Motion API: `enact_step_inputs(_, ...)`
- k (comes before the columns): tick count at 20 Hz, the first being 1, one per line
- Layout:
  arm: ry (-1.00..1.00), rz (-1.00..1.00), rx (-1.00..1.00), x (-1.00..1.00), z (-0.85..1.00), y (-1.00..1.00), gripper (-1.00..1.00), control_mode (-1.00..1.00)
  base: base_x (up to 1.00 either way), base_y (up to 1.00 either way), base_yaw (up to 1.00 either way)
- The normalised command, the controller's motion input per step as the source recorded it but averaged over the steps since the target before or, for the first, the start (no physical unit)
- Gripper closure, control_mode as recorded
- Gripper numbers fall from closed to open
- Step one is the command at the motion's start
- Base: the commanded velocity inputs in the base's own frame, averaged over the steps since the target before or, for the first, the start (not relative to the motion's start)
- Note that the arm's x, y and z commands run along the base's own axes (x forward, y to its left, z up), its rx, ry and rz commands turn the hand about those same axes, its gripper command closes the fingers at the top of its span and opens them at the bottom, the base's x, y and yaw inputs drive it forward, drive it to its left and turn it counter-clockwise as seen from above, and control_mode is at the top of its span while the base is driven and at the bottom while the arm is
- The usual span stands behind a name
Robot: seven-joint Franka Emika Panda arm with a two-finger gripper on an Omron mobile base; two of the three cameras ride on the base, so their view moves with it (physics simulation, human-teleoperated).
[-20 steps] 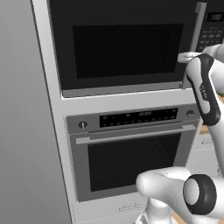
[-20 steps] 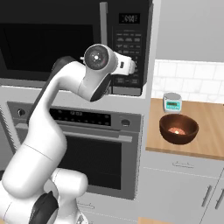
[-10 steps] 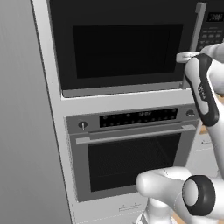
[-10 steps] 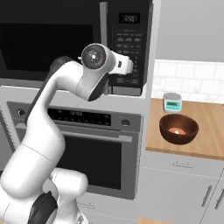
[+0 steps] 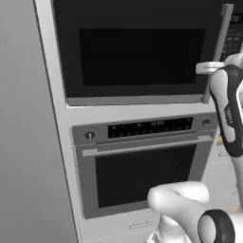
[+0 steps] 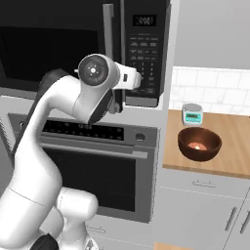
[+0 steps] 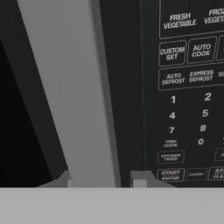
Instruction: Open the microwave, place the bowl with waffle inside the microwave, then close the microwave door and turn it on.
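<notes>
Since a second ago our gripper (image 7: 101,180) has narrowed around the tall grey handle (image 7: 72,96) of the microwave door (image 5: 137,52), a fingertip (image 7: 139,178) on either side; we cannot tell whether the pads press it. That door sits slightly open, the keypad (image 6: 142,53) just beside the handle. Below is the steel oven (image 5: 142,163). On the wooden counter (image 6: 232,146) to the right stand the bowl with waffle (image 6: 198,143) and a small timer (image 6: 192,114) behind it.
</notes>
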Motion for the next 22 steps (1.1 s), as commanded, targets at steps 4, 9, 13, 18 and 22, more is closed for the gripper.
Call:
enact_step_inputs(4,-0.04,0.06,0.00,-1.00,0.07,0.23,1.00,-1.00,0.00,0.00,0.00)
enact_step_inputs(9,-0.02,0.00,0.00,-1.00,0.17,0.53,1.00,-1.00,0.00,0.00,0.00)
enact_step_inputs(13,0.00,0.00,-0.02,-1.00,0.16,0.72,1.00,-1.00,0.00,0.00,0.00)
enact_step_inputs(18,0.00,-0.01,-0.06,-1.00,0.26,0.92,1.00,-1.00,0.00,0.00,0.00)
enact_step_inputs(22,0.00,-0.02,-0.09,-1.00,0.30,1.00,-1.00,-1.00,0.00,0.00,0.00)
